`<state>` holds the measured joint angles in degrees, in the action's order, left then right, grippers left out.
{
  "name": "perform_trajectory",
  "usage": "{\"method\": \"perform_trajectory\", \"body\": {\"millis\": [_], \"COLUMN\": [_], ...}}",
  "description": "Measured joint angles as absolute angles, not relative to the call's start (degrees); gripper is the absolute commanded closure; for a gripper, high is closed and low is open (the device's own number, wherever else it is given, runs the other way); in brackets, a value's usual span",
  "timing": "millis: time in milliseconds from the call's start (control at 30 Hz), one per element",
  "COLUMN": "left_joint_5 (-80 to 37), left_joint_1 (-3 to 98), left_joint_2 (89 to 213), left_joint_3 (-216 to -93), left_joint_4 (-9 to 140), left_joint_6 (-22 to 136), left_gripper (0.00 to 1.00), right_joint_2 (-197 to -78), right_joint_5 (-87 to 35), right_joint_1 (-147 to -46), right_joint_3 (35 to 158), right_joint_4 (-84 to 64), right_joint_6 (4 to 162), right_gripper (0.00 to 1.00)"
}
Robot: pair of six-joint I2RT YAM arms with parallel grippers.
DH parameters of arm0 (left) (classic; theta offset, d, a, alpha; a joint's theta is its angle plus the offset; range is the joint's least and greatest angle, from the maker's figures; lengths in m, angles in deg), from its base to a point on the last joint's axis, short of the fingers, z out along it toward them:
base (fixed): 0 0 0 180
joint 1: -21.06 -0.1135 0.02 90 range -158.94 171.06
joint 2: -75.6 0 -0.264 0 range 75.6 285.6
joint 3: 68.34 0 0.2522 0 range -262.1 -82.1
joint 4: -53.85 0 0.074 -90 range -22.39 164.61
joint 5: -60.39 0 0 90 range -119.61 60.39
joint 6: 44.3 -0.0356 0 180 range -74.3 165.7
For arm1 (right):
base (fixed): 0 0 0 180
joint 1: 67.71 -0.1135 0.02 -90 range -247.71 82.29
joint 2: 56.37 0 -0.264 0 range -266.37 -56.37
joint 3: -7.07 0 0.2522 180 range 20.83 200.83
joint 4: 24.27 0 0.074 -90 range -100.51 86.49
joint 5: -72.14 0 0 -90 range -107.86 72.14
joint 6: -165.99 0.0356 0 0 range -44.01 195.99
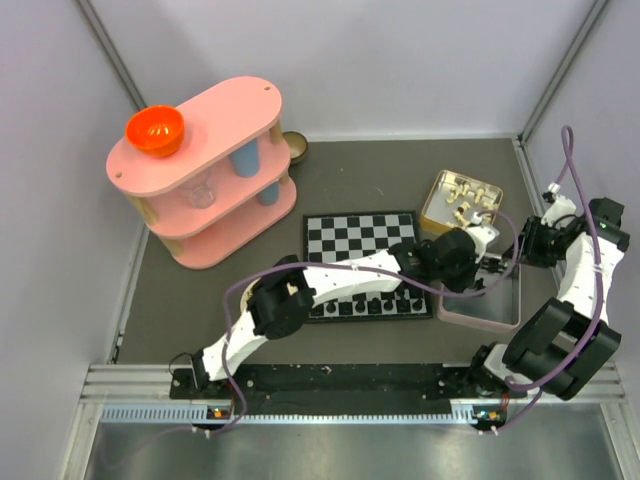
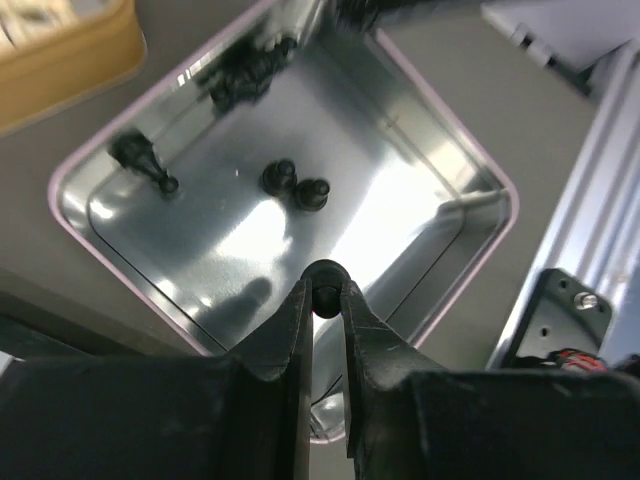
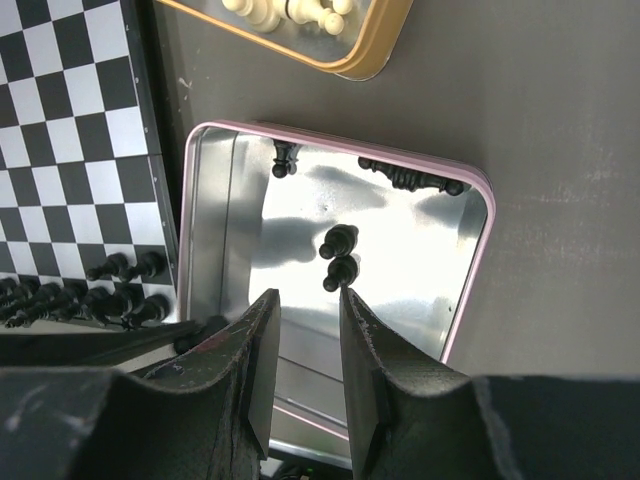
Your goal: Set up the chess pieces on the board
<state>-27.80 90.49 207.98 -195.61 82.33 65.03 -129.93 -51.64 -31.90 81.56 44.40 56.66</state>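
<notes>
Near the tabletop's right edge, over a pink-rimmed tin (image 2: pixel 240 235), we list: left gripper (image 2: pixel 325 300) clamped on black chess piece (image 2: pixel 325 273); right gripper (image 3: pixel 308 300) parted.

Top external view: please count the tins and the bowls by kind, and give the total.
Tins: 2 (gold tin, pink-rimmed tin)
Bowls: 2 (orange bowl, brown bowl)
Total: 4
</notes>
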Motion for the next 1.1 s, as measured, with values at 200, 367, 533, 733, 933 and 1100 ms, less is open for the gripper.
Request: {"method": "perform_trajectory", "body": {"millis": [200, 367, 533, 733, 933, 1100], "left_joint_5": [-26.21, -26.25, -27.08, -30.67, -31.61, -31.61], "left_joint_1": [89.40, 87.93, 83.67, 78.95, 79.41, 79.61], "left_joint_2": [200.18, 191.32, 182.49, 175.96, 176.37, 178.56], "left_joint_3": [-190.36, -178.76, -167.33, -160.16, -160.11, -160.11], "left_joint_4": [76.45, 73.98, 75.86, 80.71, 85.98, 87.73], "left_joint_6": [64.92, 65.01, 65.30, 65.84, 67.50, 68.49], "left_gripper": [1.00, 0.99, 0.99, 0.97, 0.96, 0.96], "right_joint_2": [-129.93, -129.91, -129.89, -129.87, -129.82, -129.82], "right_joint_5": [-52.08, -52.62, -53.50, -53.76, -53.74, -53.74], "right_joint_1": [-31.90, -31.90, -31.90, -31.90, -31.90, -31.90], "right_joint_3": [81.56, 80.45, 77.83, 76.32, 76.32, 76.32], "right_joint_4": [44.40, 44.29, 44.05, 43.59, 42.65, 42.59], "right_joint_6": [56.66, 56.42, 55.96, 55.68, 55.68, 55.68], "right_gripper": [0.70, 0.70, 0.70, 0.70, 0.70, 0.70]}}
